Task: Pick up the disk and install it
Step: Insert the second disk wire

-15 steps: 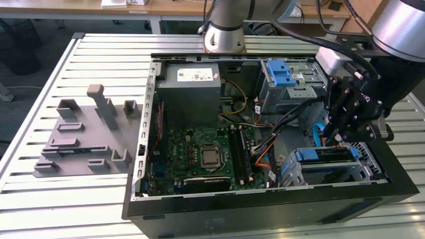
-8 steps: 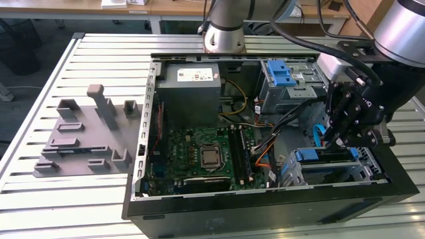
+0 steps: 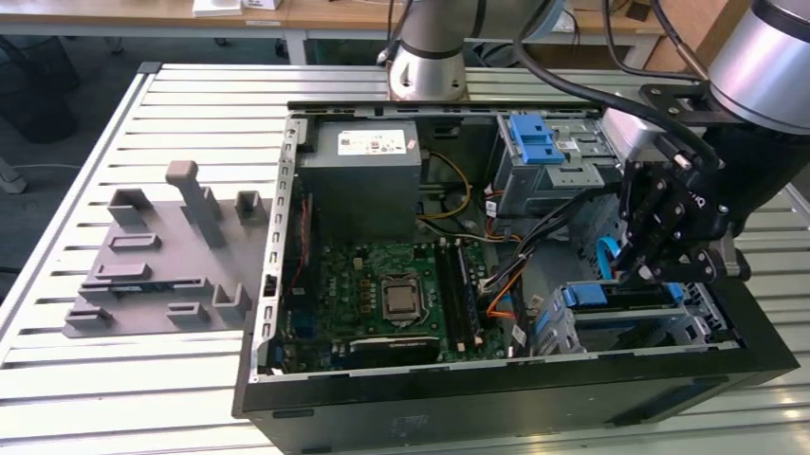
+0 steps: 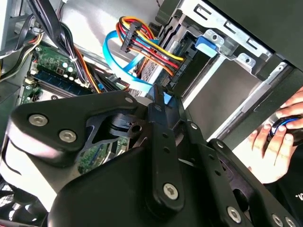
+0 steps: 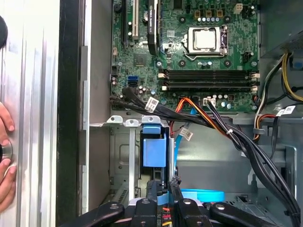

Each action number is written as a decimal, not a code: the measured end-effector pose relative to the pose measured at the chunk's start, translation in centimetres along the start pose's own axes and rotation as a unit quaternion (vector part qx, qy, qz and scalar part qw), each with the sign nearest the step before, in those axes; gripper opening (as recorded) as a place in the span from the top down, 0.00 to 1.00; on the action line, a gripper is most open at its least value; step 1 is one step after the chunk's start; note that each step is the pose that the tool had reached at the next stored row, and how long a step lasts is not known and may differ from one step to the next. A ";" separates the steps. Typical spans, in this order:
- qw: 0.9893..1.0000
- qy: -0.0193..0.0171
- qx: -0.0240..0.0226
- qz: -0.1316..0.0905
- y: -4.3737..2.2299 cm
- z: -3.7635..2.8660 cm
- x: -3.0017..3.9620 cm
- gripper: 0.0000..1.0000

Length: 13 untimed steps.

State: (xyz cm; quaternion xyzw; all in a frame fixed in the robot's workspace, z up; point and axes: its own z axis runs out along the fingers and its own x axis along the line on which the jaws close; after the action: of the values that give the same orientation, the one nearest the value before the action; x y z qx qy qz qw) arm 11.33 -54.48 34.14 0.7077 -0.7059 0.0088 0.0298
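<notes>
Install step: your pincer (image 3: 661, 275) sits over the drive bay (image 3: 633, 318), fingers slightly apart; disk (image 5: 155, 152) looks seated; confirm latch.

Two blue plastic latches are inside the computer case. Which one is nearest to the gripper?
The lower blue latch on the drive cage, directly under the gripper. The other blue latch sits farther off, beside the grey power supply box.

This is looking like a robotics lab or test workshop. An open computer case (image 3: 506, 284) is lying on a slatted aluminium workbench (image 3: 152, 379), its motherboard (image 3: 379, 294) showing, beside a grey moulded fixture (image 3: 165, 256). Wooden desks (image 3: 317, 14) are standing behind, and a person's hand (image 4: 274, 146) is resting nearby.
</notes>
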 end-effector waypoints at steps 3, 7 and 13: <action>1.000 -0.001 0.000 0.000 0.00 0.15 -0.01 0.75; 1.000 -0.002 0.000 0.000 -0.04 0.21 -0.01 0.75; 1.000 -0.005 0.000 0.000 -0.14 0.29 -0.02 0.75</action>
State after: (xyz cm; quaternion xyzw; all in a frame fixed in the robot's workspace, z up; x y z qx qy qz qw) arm 11.46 -54.48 33.84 0.7078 -0.7059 0.0053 0.0262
